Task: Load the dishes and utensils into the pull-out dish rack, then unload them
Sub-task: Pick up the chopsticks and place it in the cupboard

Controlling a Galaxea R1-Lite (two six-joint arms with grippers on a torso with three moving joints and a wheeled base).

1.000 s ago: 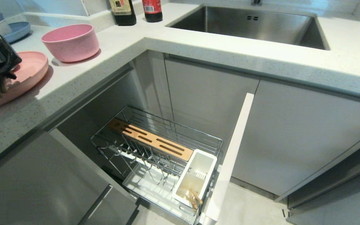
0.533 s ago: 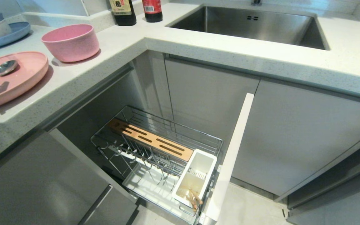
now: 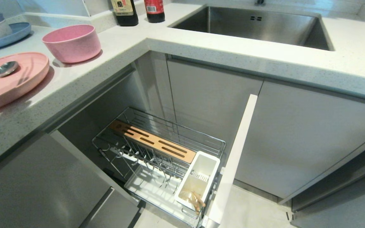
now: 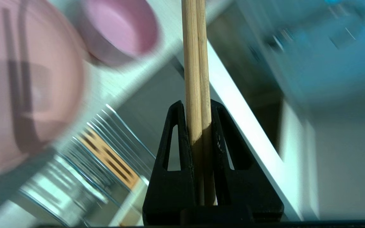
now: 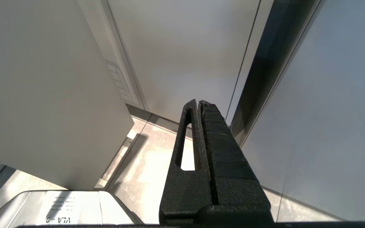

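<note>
Rack (image 3: 157, 152) pulled out below surface (image 3: 201, 47) edge, open door (image 3: 233, 158) on its right; you have room above rack. Left end effector (image 4: 198, 126) clamps chopsticks (image 4: 196, 63), out of head view. Plate (image 3: 14, 79) with spoon (image 3: 3, 69), bowl (image 3: 71, 42) on surface. Right end effector (image 5: 200, 107) closed, empty, near floor.

We see the left gripper (image 4: 198, 106) only from its own wrist camera, its two black fingers (image 4: 174, 139) pressed close on a pair of chopsticks (image 4: 196, 63) that stand straight out past the tips. The right gripper (image 5: 199, 103) hangs low, its fingers pressed flat together and empty. Neither arm shows in our head view.
</note>
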